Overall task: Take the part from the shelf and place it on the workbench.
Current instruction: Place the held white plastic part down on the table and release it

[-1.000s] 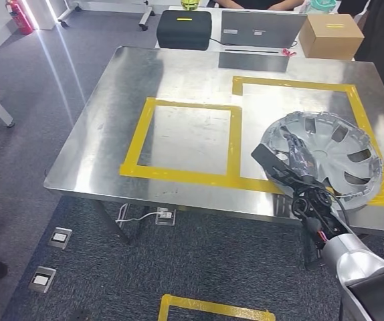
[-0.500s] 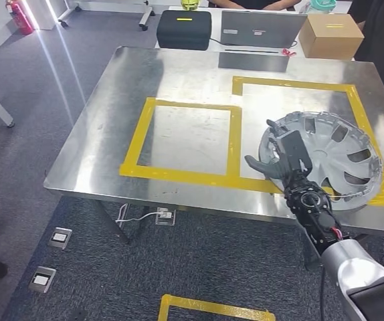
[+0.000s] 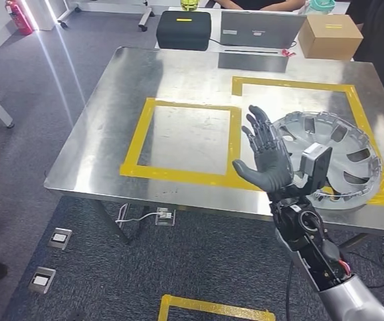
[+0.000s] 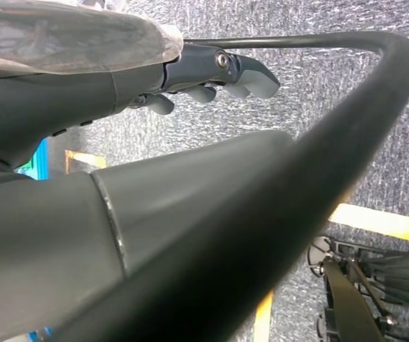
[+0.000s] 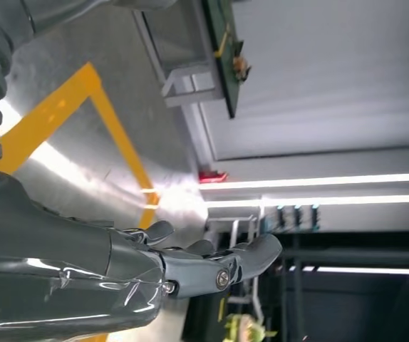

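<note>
Desk (image 3: 190,73): steel top, two yellow tape frames.
Hubcap (image 3: 339,157): silver, flat on the desk near the right front corner, inside the right frame.
Right hand (image 3: 265,157): raised at the hubcap's left rim, fingers (image 3: 259,130) spread, holding nothing.
Left hand (image 4: 207,75): fingers loosely extended over carpet, holding nothing.

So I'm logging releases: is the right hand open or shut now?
Open. In the head view the right hand is raised with fingers spread and holds nothing; the hubcap lies on the workbench beside it.
</note>
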`<state>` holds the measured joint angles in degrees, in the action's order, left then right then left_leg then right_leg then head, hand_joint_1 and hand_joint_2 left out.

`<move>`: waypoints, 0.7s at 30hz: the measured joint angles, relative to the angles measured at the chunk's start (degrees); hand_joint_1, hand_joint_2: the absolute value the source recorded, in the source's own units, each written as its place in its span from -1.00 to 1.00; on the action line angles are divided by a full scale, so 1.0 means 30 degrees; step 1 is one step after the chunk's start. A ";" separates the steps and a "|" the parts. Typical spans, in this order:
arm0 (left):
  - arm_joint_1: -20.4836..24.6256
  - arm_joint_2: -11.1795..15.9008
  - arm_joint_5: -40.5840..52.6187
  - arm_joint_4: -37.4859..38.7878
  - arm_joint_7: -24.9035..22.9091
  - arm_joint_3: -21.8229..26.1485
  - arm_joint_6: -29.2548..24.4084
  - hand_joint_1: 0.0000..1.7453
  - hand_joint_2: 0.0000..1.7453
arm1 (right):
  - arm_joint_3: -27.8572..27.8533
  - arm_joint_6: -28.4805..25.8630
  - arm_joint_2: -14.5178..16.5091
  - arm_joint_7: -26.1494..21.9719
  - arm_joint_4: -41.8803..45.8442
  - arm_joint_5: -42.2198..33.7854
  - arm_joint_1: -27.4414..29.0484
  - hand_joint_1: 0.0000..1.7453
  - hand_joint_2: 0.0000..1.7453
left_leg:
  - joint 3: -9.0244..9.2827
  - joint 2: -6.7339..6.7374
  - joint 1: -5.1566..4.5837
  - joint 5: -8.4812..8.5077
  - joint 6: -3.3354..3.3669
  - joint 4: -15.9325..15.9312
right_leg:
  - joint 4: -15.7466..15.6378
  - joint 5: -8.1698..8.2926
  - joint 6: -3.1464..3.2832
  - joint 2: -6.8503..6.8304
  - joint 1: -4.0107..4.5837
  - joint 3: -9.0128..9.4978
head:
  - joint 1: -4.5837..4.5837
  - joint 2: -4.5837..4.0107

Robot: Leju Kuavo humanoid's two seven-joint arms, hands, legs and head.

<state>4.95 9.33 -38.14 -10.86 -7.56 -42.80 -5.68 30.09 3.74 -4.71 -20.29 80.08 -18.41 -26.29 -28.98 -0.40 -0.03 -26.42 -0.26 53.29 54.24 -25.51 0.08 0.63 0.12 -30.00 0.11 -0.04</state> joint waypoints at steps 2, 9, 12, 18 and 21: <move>-0.0001 0.0000 -0.0038 0.0000 0.0000 -0.0004 -0.0002 -1.00 -1.00 | 0.0044 0.0229 -0.0013 -0.0029 0.0805 0.0076 0.0440 -1.00 1.00 | 0.0000 -0.0001 0.0000 0.0000 0.0000 0.0000 | -0.0002 0.0000 0.0000 -0.0002 0.0000 0.0001 | 0.0002 0.0000; 0.0008 -0.0002 -0.0235 0.0000 -0.0009 -0.0009 -0.0024 -1.00 -1.00 | 0.0164 0.1240 -0.0069 -0.0357 0.2512 -0.0170 0.1544 -1.00 1.00 | 0.0000 0.0000 0.0000 0.0000 0.0000 -0.0001 | -0.0004 -0.0001 0.0000 0.0001 0.0002 -0.0001 | 0.0005 0.0002; 0.0008 -0.0007 -0.0299 0.0000 -0.0022 -0.0018 -0.0027 -1.00 -1.00 | 0.0235 0.2053 -0.0069 -0.0688 0.2858 -0.0170 0.2060 -1.00 1.00 | -0.0002 -0.0001 0.0000 -0.0001 -0.0001 -0.0002 | -0.0005 -0.0001 0.0000 0.0000 0.0003 -0.0001 | 0.0013 0.0000; 0.0016 -0.0007 -0.0326 0.0000 -0.0022 -0.0091 -0.0049 -1.00 -1.00 | 0.0366 0.3049 -0.0082 -0.1326 0.3217 -0.0028 0.2750 -1.00 1.00 | 0.0000 0.0000 0.0000 -0.0001 -0.0001 -0.0003 | -0.0006 -0.0001 0.0000 -0.0002 0.0003 -0.0001 | 0.0011 0.0000; 0.0015 -0.0007 -0.0346 0.0000 -0.0016 -0.0147 -0.0098 -1.00 -1.00 | 0.0408 0.3799 -0.0084 -0.1905 0.3363 -0.0543 0.3322 -1.00 1.00 | -0.0002 -0.0002 0.0000 -0.0001 -0.0001 -0.0004 | -0.0006 -0.0001 0.0000 -0.0004 0.0003 0.0001 | 0.0002 0.0000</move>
<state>4.99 9.31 -39.18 -10.86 -7.61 -43.24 -5.97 31.32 15.14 -4.96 -26.00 90.17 -20.04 -16.32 -28.99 -0.41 -0.03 -26.42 -0.26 53.28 54.22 -25.52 0.08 0.62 0.13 -30.00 0.11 -0.04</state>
